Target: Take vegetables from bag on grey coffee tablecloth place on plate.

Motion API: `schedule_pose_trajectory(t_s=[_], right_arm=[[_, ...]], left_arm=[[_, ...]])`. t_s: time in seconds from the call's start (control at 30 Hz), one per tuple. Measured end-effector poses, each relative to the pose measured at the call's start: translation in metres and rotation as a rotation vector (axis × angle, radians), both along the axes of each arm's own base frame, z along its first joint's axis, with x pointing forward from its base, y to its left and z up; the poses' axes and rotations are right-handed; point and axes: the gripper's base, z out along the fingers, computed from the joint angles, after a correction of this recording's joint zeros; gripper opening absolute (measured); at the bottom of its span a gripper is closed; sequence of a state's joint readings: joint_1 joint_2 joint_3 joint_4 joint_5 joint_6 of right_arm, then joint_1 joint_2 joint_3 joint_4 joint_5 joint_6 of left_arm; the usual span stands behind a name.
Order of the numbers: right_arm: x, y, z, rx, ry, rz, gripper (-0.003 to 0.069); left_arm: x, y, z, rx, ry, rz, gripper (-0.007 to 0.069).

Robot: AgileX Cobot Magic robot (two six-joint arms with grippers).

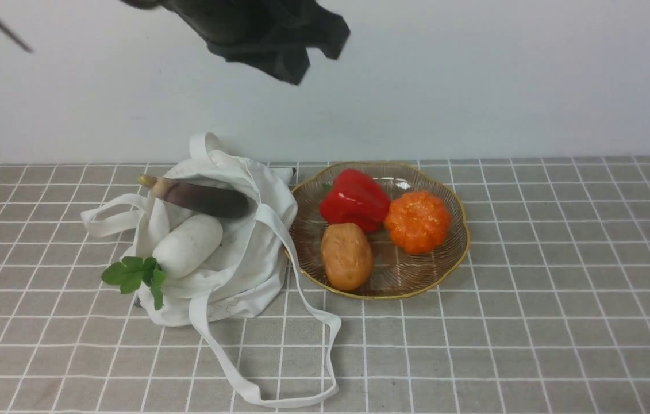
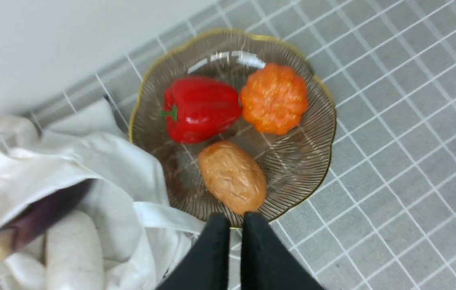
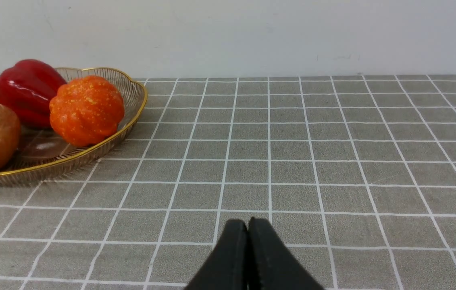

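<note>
Radish (image 1: 187,244) and purple shoot (image 1: 204,198) lie in the bag (image 1: 244,259), well below the closed, empty left fingers (image 2: 215,249); red pepper (image 1: 354,198) sits on the plate (image 1: 416,279) ahead of them. Right fingers (image 3: 232,249), closed and empty, hover over the surface (image 3: 332,161).

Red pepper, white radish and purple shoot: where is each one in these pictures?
Red pepper (image 1: 354,198), front view: its glossy red side.
White radish (image 1: 188,244), front view: middle of its white body.
Purple shoot (image 1: 204,199), front view: its dark middle.
</note>
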State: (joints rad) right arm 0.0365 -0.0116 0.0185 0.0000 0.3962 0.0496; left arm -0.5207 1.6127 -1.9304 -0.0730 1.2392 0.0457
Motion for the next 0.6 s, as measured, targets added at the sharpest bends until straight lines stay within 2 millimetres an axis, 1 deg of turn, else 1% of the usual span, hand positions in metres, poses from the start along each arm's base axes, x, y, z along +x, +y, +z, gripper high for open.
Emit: schedule_pose_trajectory(t_s=[0.07, 0.13, 0.2, 0.23, 0.27, 0.3, 0.33, 0.37, 0.4, 0.43, 0.47, 0.5, 0.53, 0.57, 0.6], right_arm=[[0.000, 0.000, 0.000, 0.000, 0.000, 0.000, -0.0015], [0.000, 0.000, 0.000, 0.000, 0.000, 0.000, -0.0015], [0.000, 0.000, 0.000, 0.000, 0.000, 0.000, -0.0015], [0.000, 0.000, 0.000, 0.000, 0.000, 0.000, -0.0015], [0.000, 0.000, 0.000, 0.000, 0.000, 0.000, -0.0015], [0.000, 0.000, 0.000, 0.000, 0.000, 0.000, -0.0015], [0.000, 0.000, 0.000, 0.000, 0.000, 0.000, -0.0015], [0.000, 0.000, 0.000, 0.000, 0.000, 0.000, -0.0015], [0.000, 0.000, 0.000, 0.000, 0.000, 0.000, -0.0015], [0.000, 0.000, 0.000, 0.000, 0.000, 0.000, -0.0015], [0.000, 0.000, 0.000, 0.000, 0.000, 0.000, -0.0015], [0.000, 0.000, 0.000, 0.000, 0.000, 0.000, -0.0015], [0.000, 0.000, 0.000, 0.000, 0.000, 0.000, -0.0015], [0.000, 0.000, 0.000, 0.000, 0.000, 0.000, -0.0015], [0.000, 0.000, 0.000, 0.000, 0.000, 0.000, -0.0015]], left_arm=[[-0.023, 0.013, 0.010, -0.006, -0.018, -0.004, -0.0002], [-0.043, 0.024, 0.007, 0.006, -0.003, -0.006, -0.0005], [-0.068, 0.039, 0.002, 0.012, 0.008, -0.006, -0.0005], [-0.073, 0.042, 0.000, 0.015, 0.013, -0.006, -0.0005], [-0.090, 0.052, -0.010, 0.026, 0.035, -0.010, -0.0005], [-0.103, 0.058, -0.024, 0.038, 0.063, -0.013, -0.0005], [-0.114, 0.064, -0.027, 0.025, 0.055, -0.016, -0.0005], [-0.127, 0.070, -0.037, 0.011, 0.051, -0.017, -0.0005], [-0.141, 0.078, -0.055, -0.004, 0.046, -0.015, -0.0005], [-0.144, 0.080, -0.052, -0.017, 0.026, -0.015, -0.0005], [-0.163, 0.090, -0.071, -0.062, -0.017, -0.007, -0.0005], [-0.166, 0.092, -0.074, -0.061, -0.014, -0.006, -0.0005], [-0.184, 0.102, -0.095, -0.110, -0.073, 0.011, -0.0005], [-0.192, 0.107, -0.105, -0.136, -0.104, 0.021, -0.0005], [-0.193, 0.108, -0.112, -0.141, -0.110, 0.024, -0.0005]])
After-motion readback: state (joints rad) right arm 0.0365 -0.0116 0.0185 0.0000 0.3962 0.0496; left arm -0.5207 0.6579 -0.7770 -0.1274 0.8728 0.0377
